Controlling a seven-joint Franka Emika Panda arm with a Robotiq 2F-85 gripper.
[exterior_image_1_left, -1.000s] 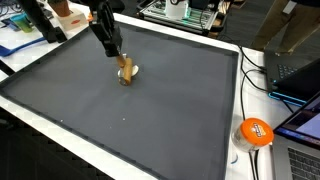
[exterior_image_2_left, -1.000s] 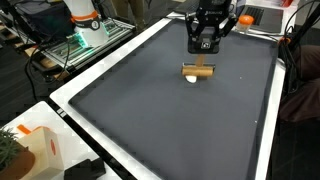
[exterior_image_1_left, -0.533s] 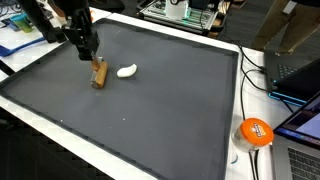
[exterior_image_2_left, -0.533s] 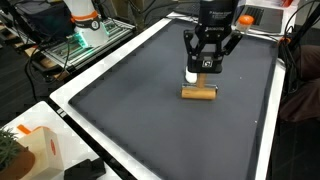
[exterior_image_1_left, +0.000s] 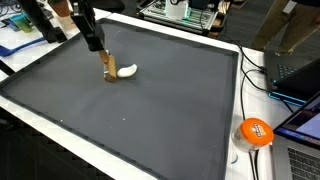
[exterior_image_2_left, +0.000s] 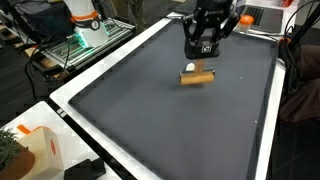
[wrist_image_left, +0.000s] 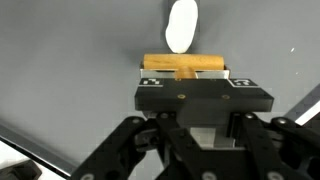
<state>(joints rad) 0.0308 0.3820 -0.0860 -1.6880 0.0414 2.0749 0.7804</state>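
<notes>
Gripper (exterior_image_1_left: 102, 56): clenched on wooden roller (wrist_image_left: 170, 64), which sits crosswise between the jaws, just beside white oval piece (wrist_image_left: 182, 25); the fingertips are hidden under the gripper's own body in the wrist view. Surface: dark grey mat (exterior_image_1_left: 150, 120) with a white border, workshop clutter around it. Orange-lidded clear jar (exterior_image_1_left: 255, 131) off the mat, its lettering too small to read.

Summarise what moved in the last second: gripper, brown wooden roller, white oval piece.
The gripper, shut on the brown wooden roller, carried it away from the white oval piece and then partway back. The roller now sits right beside the piece. Nothing was let go or newly grasped. The white piece stayed put on the dark grey mat.
</notes>
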